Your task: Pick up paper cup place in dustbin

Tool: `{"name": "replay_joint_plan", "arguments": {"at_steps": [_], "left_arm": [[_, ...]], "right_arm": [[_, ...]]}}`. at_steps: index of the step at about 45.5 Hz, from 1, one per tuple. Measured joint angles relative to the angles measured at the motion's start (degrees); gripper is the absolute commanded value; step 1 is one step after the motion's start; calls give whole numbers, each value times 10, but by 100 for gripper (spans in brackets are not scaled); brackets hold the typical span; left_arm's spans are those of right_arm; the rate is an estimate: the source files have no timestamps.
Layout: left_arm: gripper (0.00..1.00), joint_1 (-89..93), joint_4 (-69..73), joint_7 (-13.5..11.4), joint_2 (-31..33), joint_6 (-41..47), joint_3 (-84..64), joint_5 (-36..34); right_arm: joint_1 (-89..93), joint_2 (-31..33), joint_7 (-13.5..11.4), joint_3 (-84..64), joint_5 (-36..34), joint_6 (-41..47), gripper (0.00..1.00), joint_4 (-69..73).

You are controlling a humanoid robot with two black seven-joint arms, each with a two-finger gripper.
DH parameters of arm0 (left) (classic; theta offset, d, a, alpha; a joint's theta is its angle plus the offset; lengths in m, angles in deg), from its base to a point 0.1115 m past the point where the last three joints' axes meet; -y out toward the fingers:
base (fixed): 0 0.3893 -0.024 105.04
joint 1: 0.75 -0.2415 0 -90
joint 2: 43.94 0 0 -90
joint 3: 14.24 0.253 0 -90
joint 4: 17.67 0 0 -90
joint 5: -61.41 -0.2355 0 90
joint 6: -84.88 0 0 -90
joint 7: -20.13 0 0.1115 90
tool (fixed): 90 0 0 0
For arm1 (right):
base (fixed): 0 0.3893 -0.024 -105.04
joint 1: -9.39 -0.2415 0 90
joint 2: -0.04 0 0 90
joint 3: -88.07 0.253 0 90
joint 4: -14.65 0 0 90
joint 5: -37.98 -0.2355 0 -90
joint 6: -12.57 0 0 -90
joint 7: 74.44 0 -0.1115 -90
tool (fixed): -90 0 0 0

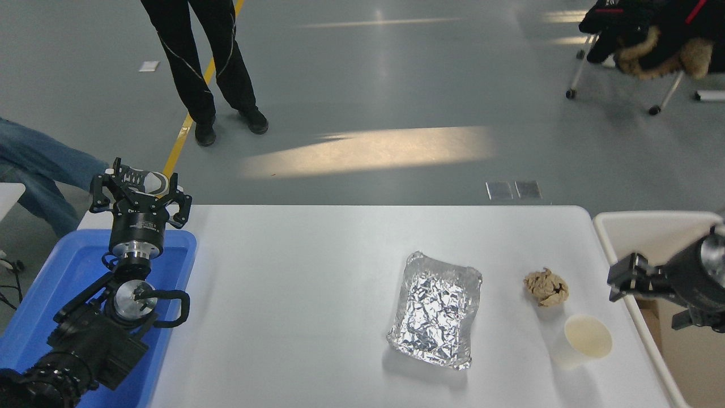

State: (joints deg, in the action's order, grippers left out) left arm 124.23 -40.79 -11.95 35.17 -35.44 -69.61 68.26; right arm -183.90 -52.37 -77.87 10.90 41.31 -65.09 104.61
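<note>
The paper cup (586, 340) stands upright on the white table (306, 294) near its right front, cream inside showing. The cream-white dustbin (651, 218) stands just off the table's right edge. My right gripper (645, 303) comes in from the right edge, low over the dustbin's near rim. It is open and empty, a short way right of and slightly behind the cup, not touching it. My left gripper (140, 190) is parked open at the left.
A crumpled tan paper ball (546, 287) lies just behind the cup. A crinkled foil tray (436, 309) lies left of it. A blue tray (56, 272) sits under the left arm. A person's legs (204, 62) stand beyond the table; a chair with a coat (651, 34) stands far right.
</note>
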Motion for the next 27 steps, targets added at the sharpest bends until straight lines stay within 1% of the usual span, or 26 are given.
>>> {"name": "replay_joint_plan", "arguments": {"at_steps": [13,27], "left_arm": [[99,0,0,0,0,0,0,0],[99,0,0,0,0,0,0,0]], "right_arm": [[96,8,-1,55,5,-41,92,-40],[171,7,-1,112,3,-55,91,-94]]}}
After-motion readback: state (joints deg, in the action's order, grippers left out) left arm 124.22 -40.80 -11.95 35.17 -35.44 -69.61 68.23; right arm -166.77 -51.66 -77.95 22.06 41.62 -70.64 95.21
